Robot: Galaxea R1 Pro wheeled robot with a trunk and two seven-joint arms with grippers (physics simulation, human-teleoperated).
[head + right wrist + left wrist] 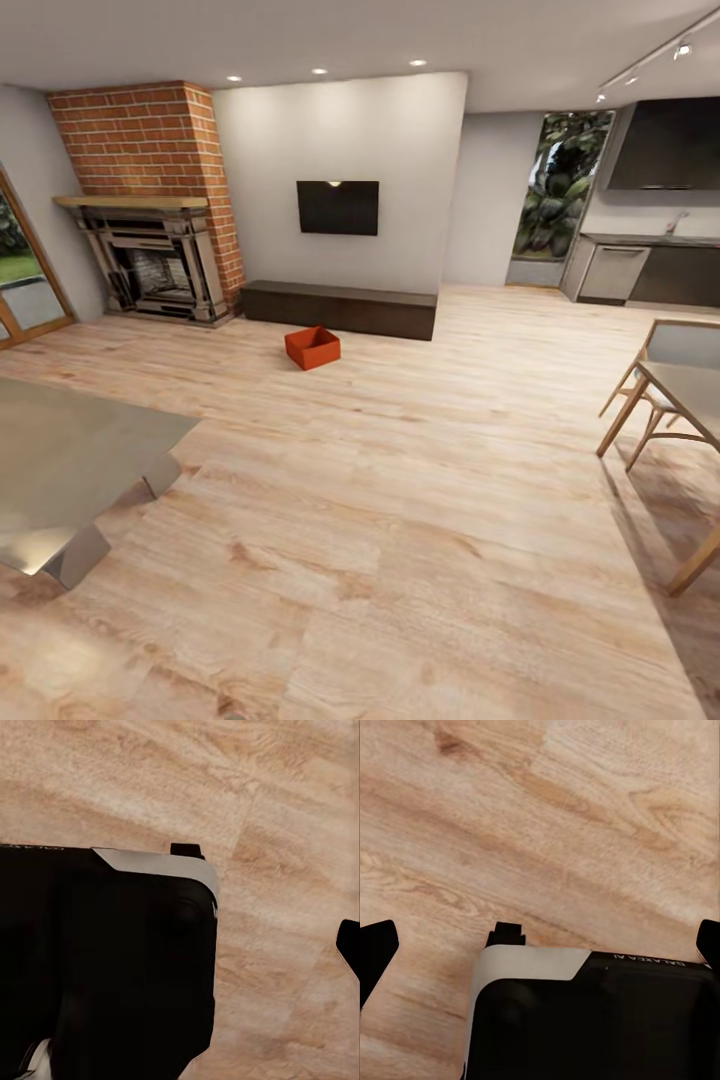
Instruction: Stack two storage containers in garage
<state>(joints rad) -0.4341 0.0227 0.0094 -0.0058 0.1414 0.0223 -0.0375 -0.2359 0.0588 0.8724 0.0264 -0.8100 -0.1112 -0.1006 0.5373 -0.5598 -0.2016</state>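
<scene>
left pincer (540, 945): fingers spread apart, hanging over the plank floor (547, 817) | right pincer (300, 937): width unclear, one fingertip showing | storage container (312, 347): sitting far ahead, just before the TV cabinet (340, 308)

1. The storage container (312, 347) is orange-red, plain-walled.
2. The wood plank floor (400, 520) is light tan with darker grain streaks and knots.
3. The chimney (150, 140) is red-orange brick with pale mortar lines; the fireplace (155, 265) is dark grey.
4. The wall TV (338, 207) is black; the low cabinet (340, 308) is dark brown.
5. The glass table (70, 460) is grey-silver.
6. The robot's base (592, 1020) is black with a white panel.
</scene>
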